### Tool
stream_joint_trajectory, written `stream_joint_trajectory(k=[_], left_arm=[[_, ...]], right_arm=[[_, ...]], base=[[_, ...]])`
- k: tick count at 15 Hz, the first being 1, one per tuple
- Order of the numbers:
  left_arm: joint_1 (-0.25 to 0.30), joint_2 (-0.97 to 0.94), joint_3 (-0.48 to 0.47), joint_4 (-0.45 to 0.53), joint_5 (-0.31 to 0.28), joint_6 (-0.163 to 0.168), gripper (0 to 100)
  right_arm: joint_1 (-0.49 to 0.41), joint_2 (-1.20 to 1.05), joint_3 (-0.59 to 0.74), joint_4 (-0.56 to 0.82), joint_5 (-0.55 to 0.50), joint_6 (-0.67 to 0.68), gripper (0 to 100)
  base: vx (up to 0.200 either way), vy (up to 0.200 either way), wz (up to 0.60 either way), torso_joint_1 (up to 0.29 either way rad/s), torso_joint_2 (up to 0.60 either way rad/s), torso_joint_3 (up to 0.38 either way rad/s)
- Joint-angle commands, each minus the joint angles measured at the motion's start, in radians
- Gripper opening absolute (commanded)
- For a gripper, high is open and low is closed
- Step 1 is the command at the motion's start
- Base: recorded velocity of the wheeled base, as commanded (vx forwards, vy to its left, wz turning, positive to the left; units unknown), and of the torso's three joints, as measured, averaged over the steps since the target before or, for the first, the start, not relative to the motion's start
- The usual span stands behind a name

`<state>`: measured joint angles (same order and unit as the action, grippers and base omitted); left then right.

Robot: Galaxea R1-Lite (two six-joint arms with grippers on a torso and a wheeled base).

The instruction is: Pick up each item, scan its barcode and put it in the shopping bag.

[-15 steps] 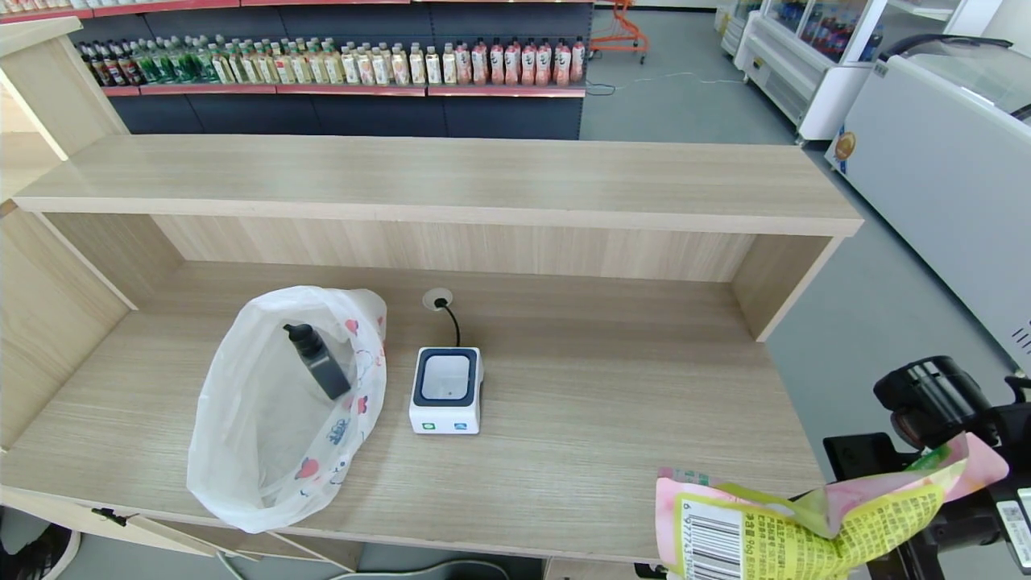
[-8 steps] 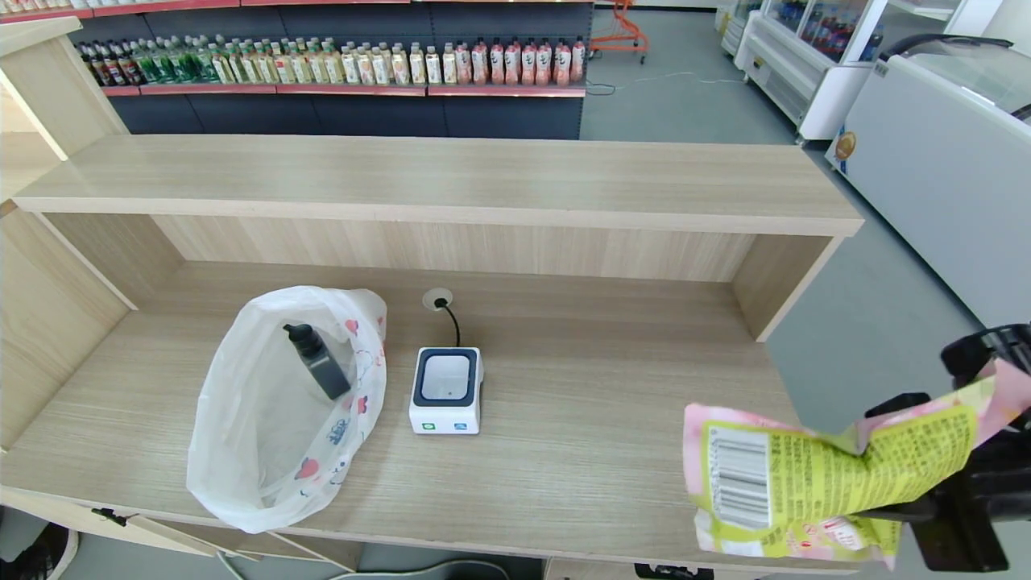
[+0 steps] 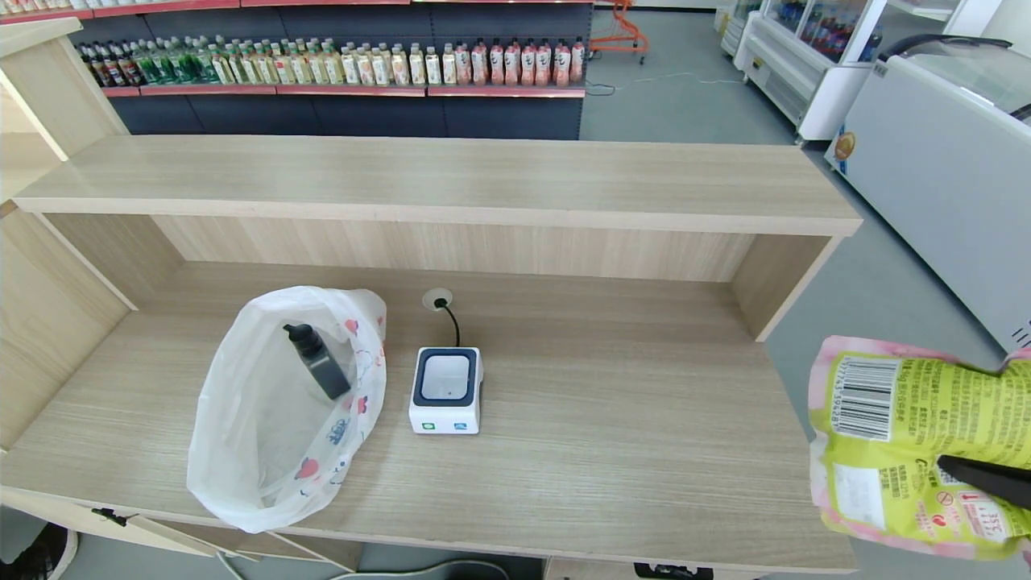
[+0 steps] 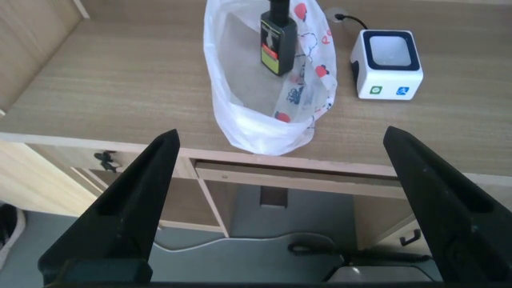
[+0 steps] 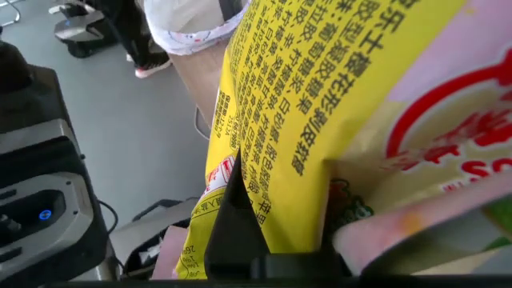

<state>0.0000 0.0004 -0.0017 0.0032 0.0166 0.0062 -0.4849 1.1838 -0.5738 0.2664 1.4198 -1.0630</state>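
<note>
Your right fingers [image 3: 979, 477] clamp the snack bag [image 3: 902, 419], held off the counter's [image 3: 612, 435] right end. It looks light, crinkly, slippery: grip the flat lower panel, clear of the barcode [image 3: 866, 387]. Left fingers [image 4: 136, 208] spread, empty.

Barcode [image 3: 866, 396] on yellow snack packet [image 3: 902, 451], its digits and print too small, bottle [image 3: 320, 366] label unreadable
</note>
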Motion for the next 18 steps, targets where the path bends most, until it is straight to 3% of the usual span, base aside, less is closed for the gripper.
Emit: stream_joint_trajectory(k=[1, 2, 3, 5, 6, 7, 8, 11, 12, 14, 16, 18], left_arm=[[0.0, 0.0, 0.0, 0.0, 0.0, 0.0, 100], [0.0, 0.0, 0.0, 0.0, 0.0, 0.0, 100], [0.0, 0.0, 0.0, 0.0, 0.0, 0.0, 100], [0.0, 0.0, 0.0, 0.0, 0.0, 0.0, 100], [0.0, 0.0, 0.0, 0.0, 0.0, 0.0, 100], [0.0, 0.0, 0.0, 0.0, 0.0, 0.0, 100], [0.0, 0.0, 0.0, 0.0, 0.0, 0.0, 100], [0.0, 0.0, 0.0, 0.0, 0.0, 0.0, 100], [0.0, 0.0, 0.0, 0.0, 0.0, 0.0, 100], [0.0, 0.0, 0.0, 0.0, 0.0, 0.0, 100], [0.0, 0.0, 0.0, 0.0, 0.0, 0.0, 100], [0.0, 0.0, 0.0, 0.0, 0.0, 0.0, 100]], right_arm=[[0.029, -0.052, -0.054, 0.04, -0.002, 0.106, 0], [0.045, -0.058, -0.087, 0.042, -0.012, 0.189, 0], [0.078, -0.075, -0.181, 0.045, -0.033, 0.468, 0], [0.095, -0.124, -0.357, 0.045, -0.081, 1.111, 0], [0.108, -0.136, -0.482, 0.039, -0.16, 1.591, 0], [0.216, -0.132, -0.552, 0.017, -0.392, 1.911, 0], [0.402, -0.128, -0.549, 0.037, -0.633, 1.985, 0], [0.796, -0.056, -0.517, 0.278, -1.283, 2.031, 0], [0.841, -0.021, -0.514, 0.298, -1.378, 2.129, 0], [0.871, -0.01, -0.54, 0.378, -1.392, 2.201, 0], [0.936, 0.037, -0.64, 0.59, -1.36, 2.293, 0], [0.956, 0.082, -0.719, 0.631, -1.308, 2.361, 0]], base=[[0.0, 0.0, 0.0, 0.0, 0.0, 0.0], [0.0, 0.0, 0.0, 0.0, 0.0, 0.0], [0.0, 0.0, 0.0, 0.0, 0.0, 0.0], [0.0, 0.0, 0.0, 0.0, 0.0, 0.0], [0.0, 0.0, 0.0, 0.0, 0.0, 0.0], [0.0, 0.0, 0.0, 0.0, 0.0, 0.0], [0.0, 0.0, 0.0, 0.0, 0.0, 0.0], [0.0, 0.0, 0.0, 0.0, 0.0, 0.0], [0.0, 0.0, 0.0, 0.0, 0.0, 0.0], [0.0, 0.0, 0.0, 0.0, 0.0, 0.0], [0.0, 0.0, 0.0, 0.0, 0.0, 0.0], [0.0, 0.0, 0.0, 0.0, 0.0, 0.0]])
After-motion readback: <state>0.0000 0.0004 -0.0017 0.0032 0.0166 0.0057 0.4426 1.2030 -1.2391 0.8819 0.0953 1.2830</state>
